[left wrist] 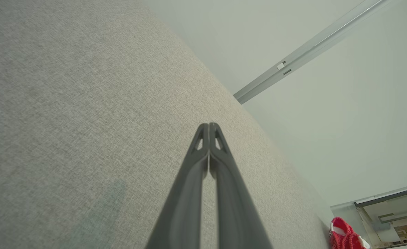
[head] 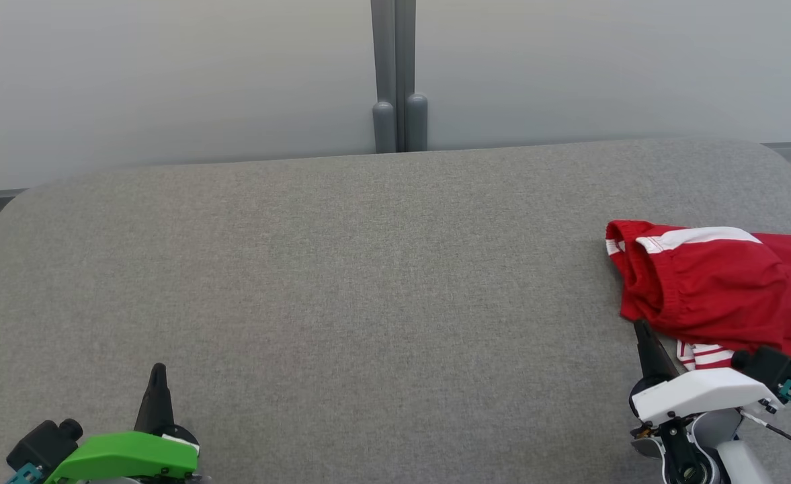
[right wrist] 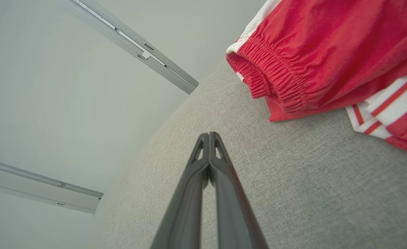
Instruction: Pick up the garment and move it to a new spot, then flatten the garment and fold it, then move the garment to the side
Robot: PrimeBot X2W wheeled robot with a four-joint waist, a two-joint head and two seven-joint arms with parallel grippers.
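Left gripper [head: 158, 376], right gripper [head: 642, 333]: fingers pressed together, holding nothing, low over grey table [head: 368, 269]. Red garment [head: 711, 282] lies bunched at far right, just beyond right tips. We judge it fits both heap awaiting pickup and folded piece set aside. We keep tips from snagging waistband.

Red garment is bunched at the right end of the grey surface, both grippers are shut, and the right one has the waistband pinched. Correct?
Not the last part. The right gripper is shut, but on nothing: the right wrist view shows its tips closed over bare grey surface, short of the red garment. The rest holds, with the left gripper shut too.
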